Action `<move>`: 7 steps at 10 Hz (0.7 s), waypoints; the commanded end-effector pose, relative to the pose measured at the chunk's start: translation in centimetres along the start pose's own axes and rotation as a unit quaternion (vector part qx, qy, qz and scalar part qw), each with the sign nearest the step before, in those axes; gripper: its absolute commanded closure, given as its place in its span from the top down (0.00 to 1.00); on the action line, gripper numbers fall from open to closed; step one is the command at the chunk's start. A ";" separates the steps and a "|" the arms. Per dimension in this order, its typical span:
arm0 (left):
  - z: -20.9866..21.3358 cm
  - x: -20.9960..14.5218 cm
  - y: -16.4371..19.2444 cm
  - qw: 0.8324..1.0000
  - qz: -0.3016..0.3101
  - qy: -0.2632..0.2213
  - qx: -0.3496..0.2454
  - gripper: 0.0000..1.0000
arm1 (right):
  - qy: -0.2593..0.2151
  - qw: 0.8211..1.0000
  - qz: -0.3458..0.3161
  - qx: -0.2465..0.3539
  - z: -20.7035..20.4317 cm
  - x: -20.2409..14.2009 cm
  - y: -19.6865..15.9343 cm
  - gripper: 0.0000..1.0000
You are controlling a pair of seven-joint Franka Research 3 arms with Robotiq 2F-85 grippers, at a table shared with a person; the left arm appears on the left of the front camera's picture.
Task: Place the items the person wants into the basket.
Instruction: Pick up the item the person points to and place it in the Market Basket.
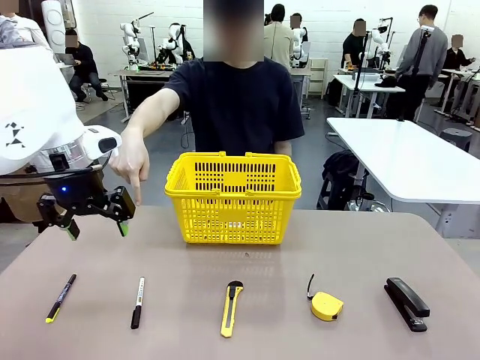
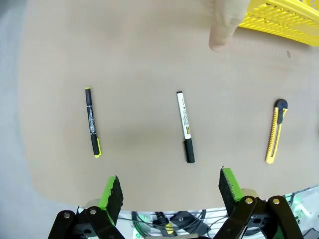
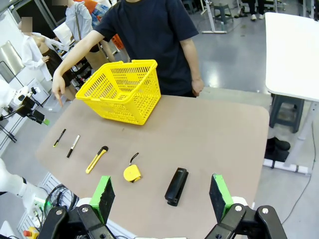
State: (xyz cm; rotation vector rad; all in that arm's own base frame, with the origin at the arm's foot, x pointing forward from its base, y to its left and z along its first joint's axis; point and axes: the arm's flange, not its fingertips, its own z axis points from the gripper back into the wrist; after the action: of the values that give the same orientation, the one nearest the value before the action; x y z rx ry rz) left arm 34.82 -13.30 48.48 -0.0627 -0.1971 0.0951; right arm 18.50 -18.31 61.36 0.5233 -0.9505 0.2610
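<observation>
A: Marker [image 1: 137, 302] lies at the near edge of the table [image 1: 375, 247], between pen [image 1: 61, 298] and utility knife [image 1: 232, 308]. Long axis runs near-to-far. Person's hand [image 1: 133, 161] seems to point at it.

B: Left gripper [image 1: 98, 230] is nearer, hovering just beyond it, jaws spread, empty. Right gripper [image 3: 162, 199] is spread too, well apart.

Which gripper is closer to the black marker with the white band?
Left. The left gripper hangs open above the marker's end of the row; the right gripper is open at the opposite end, nearest the stapler, with the knife and tape measure in between.
</observation>
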 end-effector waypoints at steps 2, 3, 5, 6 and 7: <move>0.2 -0.1 0.4 1.000 -0.001 -0.005 0.010 1.00 | 0.004 1.000 -0.001 0.001 -0.4 0.0 -0.1 1.00; 0.2 -0.1 0.4 1.000 -0.001 -0.005 0.010 1.00 | 0.004 1.000 -0.001 0.001 -0.4 0.0 -0.1 1.00; 0.2 -0.1 0.4 1.000 -0.001 -0.005 0.010 1.00 | 0.004 1.000 -0.001 0.001 -0.4 0.0 -0.1 1.00; 0.1 0.1 0.2 1.000 -0.003 -0.003 0.005 1.00 | 0.004 1.000 -0.001 0.001 -0.4 0.0 -0.1 1.00; -1.9 -0.3 -0.5 1.000 0.015 0.005 -0.001 1.00 | 0.004 1.000 -0.001 0.001 -0.4 0.0 -0.1 1.00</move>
State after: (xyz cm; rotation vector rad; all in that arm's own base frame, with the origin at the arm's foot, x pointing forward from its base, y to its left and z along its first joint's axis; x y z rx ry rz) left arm 34.84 -13.14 48.11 -0.0518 -0.1922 0.0934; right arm 18.50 -18.30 61.36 0.5233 -0.9505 0.2611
